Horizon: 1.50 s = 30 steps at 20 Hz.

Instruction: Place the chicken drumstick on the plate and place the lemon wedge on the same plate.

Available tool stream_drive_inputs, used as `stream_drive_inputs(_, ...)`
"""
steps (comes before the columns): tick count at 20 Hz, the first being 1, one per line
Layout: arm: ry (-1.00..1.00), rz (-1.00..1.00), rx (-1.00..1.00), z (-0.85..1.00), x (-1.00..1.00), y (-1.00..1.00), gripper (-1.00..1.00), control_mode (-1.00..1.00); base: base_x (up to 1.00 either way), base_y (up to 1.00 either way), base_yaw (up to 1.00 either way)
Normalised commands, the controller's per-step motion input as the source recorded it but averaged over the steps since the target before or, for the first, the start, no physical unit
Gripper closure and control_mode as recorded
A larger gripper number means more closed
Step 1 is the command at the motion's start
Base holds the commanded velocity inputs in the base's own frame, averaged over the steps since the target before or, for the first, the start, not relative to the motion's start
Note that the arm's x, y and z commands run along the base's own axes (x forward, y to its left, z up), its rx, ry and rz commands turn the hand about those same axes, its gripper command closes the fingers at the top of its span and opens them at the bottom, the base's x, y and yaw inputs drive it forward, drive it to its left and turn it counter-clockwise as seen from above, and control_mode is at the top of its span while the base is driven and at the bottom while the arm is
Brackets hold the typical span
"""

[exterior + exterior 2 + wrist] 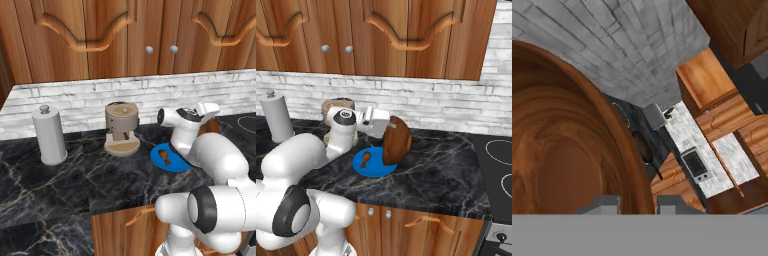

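Observation:
The blue plate (176, 165) (376, 169) lies on the dark marble counter. On its left part rests the orange-brown chicken drumstick (164, 158) (365, 159). My gripper (387, 128) (639, 205) is shut on the rim of a brown wooden bowl (396, 141) (214, 125) (567, 150). The bowl is tipped on its side, standing nearly upright over the plate's right edge. In the hand view its hollow inside fills the left half, with the rim between my fingertips (604, 204). The lemon wedge is hidden or out of view.
A grey paper-towel holder (48, 135) (278, 121) stands at the left of the counter. A brown coffee machine (121, 129) sits near the brick wall. A black stovetop (498, 172) lies to the right, and wooden cabinets hang above.

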Motion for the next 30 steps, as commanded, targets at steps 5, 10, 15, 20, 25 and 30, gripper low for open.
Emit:
stream_drive_inputs(5, 0.00, -0.02, -0.13, 0.06, 0.10, 0.44, 1.00, -1.00, 0.00, 0.00, 0.00)
stream_drive_inputs(10, 0.00, 0.00, -0.13, 0.06, 0.07, 0.38, 1.00, -1.00, 0.00, 0.00, 0.00)
stream_drive_inputs(15, 0.00, 0.00, -0.11, 0.06, 0.02, 0.38, 1.00, -1.00, 0.00, 0.00, 0.00)
stream_drive_inputs(20, -0.02, 0.00, -0.12, 0.00, 0.02, 0.44, 1.00, -1.00, 0.00, 0.00, 0.00)
stream_drive_inputs(25, -0.02, 0.00, -0.15, 0.00, 0.08, 0.27, 1.00, -1.00, 0.00, 0.00, 0.00)
stream_drive_inputs(30, 0.00, 0.03, -0.17, -0.07, 0.03, 0.14, 1.00, -1.00, 0.00, 0.00, 0.00)
